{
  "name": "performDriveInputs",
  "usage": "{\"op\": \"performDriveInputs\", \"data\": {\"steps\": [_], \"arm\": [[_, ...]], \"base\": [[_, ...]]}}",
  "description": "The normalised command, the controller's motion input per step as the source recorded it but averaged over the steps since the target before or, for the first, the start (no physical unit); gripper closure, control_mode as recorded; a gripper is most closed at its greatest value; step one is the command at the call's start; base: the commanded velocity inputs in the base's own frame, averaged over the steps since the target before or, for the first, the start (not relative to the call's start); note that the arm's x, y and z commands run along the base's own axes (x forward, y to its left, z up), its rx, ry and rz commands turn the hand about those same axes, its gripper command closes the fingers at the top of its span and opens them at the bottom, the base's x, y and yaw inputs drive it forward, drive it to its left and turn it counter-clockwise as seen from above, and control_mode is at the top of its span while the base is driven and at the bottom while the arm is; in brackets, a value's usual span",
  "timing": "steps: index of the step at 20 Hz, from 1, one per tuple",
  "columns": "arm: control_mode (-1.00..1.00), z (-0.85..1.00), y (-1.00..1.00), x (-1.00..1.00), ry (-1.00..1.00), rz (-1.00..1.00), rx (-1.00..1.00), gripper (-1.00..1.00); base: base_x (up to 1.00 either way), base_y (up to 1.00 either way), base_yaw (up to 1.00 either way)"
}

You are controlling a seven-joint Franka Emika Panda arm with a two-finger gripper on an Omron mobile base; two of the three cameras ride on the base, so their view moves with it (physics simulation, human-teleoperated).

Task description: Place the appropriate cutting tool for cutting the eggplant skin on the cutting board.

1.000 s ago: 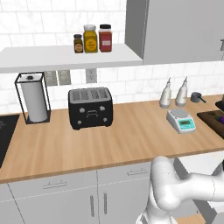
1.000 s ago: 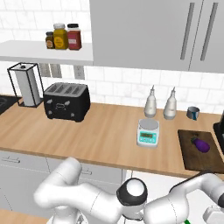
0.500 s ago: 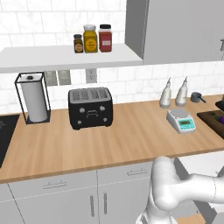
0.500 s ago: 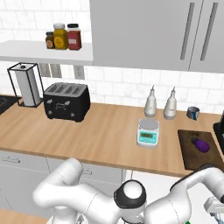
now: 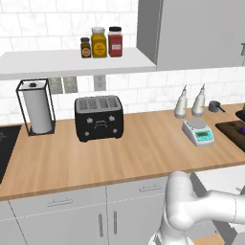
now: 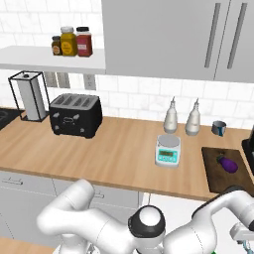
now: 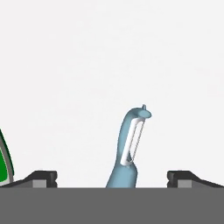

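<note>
The hand view looks onto a pale, plain surface carrying a light blue peeler (image 7: pixel 130 151). Its slotted blade head points away from the camera and its handle runs down between the two finger tips of the gripper (image 7: pixel 112 177). The jaws stand wide apart, one tip well to each side of the handle, and neither tip touches it. A green object (image 7: pixel 5 164) sits at the left edge, well apart from the peeler; what it is cannot be told.

In the right base view the arm reaches low, below the front edge of the worktop (image 6: pixel 114 158), so the peeler probably lies in a drawer or on a low shelf; this is a judgement.

The cutting board (image 6: pixel 223 169) lies on the worktop at its right end, right of the white scale (image 6: pixel 167 150). The eggplant (image 6: pixel 227 163) rests near the middle of the board.

Step in hand, as judged: grasping the peeler.

1. Keep the handle centred between the tips.
2. Advance along the gripper axis until the tips flank the thick lower handle, not the blade head.
3. Close squarely across the handle; an off-centre pinch may swing the peeler.
4. Lift straight up, clear of the green object.
5. Set the peeler on the bare near part of the board, beside the eggplant, not on it.
</note>
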Motion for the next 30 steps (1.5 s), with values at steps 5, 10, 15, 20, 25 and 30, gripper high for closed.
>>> {"op": "performDriveInputs", "data": {"steps": [5,10,15,20,25,30], "arm": [[-1.00,0.00,0.00,0.00,0.00,0.00,0.00,-1.00],[-1.00,0.00,0.00,0.00,0.00,0.00,0.00,-1.00],[-1.00,-0.01,0.00,-0.03,0.00,0.00,0.00,-1.00],[-1.00,-0.05,-0.30,0.03,0.01,0.00,0.01,-1.00],[-1.00,-0.30,-0.25,-0.03,0.00,0.00,0.00,-1.00],[-1.00,-0.29,-0.02,0.01,0.06,-0.01,0.00,-1.00]], "base": [[0.00,0.00,0.00],[0.00,0.00,0.00],[0.00,0.00,0.00],[0.00,0.00,0.00],[0.00,0.00,0.00],[0.00,0.00,0.00]]}}
